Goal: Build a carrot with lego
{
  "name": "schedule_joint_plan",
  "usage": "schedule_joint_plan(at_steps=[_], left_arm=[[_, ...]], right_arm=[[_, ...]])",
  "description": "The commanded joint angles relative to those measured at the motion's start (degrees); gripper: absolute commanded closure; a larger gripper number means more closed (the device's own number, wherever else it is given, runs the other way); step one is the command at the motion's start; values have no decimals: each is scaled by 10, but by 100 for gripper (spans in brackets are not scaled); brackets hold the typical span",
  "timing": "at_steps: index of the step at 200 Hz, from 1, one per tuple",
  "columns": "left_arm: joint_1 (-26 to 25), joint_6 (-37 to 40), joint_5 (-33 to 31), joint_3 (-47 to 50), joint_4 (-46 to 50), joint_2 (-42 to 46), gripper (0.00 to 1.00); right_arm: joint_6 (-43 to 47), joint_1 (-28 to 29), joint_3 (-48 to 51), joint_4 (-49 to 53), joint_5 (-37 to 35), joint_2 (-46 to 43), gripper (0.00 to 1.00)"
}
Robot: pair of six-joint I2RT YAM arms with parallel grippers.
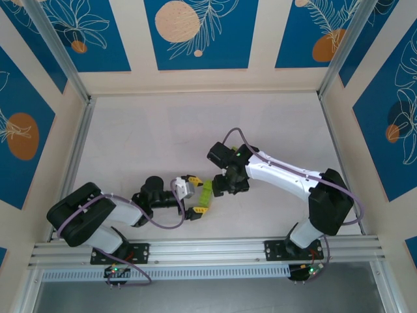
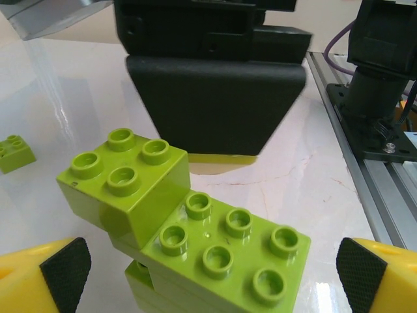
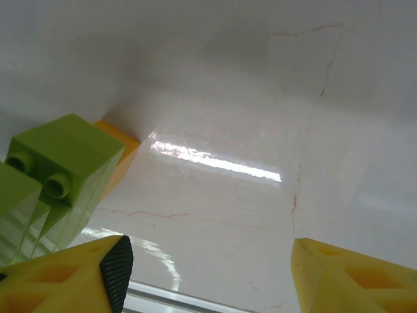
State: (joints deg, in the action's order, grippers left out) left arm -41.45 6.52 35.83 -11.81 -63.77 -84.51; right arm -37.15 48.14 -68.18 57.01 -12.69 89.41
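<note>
Top external has the half-built carrot [image 1: 206,193] around 6 o'clock on the table [image 1: 163,130], left gripper [image 1: 193,195] spread wide around it from 9 o'clock, right gripper [image 1: 227,184] apart and empty just right of it; looks mid-stacking to me; next up, probably grabbing that loose green brick [image 2: 14,153]

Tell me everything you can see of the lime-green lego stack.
The lego stack is glossy lime-green plastic: a square four-stud brick sits on one end of a longer brick, more green layers beneath. It lies on the pale table between the open left pincer's yellow fingers, touching neither. An orange piece adjoins it.
</note>
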Motion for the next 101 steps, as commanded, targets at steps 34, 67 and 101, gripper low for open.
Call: schedule_joint_plan(at_steps=[34,67,101], left_arm=[[6,8,17,-15,8,-10,1],[5,9,11,-17,8,-16,1],[5,11,9,-16,9,-17,1]], right_arm=[[43,-32,-32,-9,-11,24,34],[59,-42,-48,-21,-6,40,34],[73,-45,-76,-29,-2,65,34]])
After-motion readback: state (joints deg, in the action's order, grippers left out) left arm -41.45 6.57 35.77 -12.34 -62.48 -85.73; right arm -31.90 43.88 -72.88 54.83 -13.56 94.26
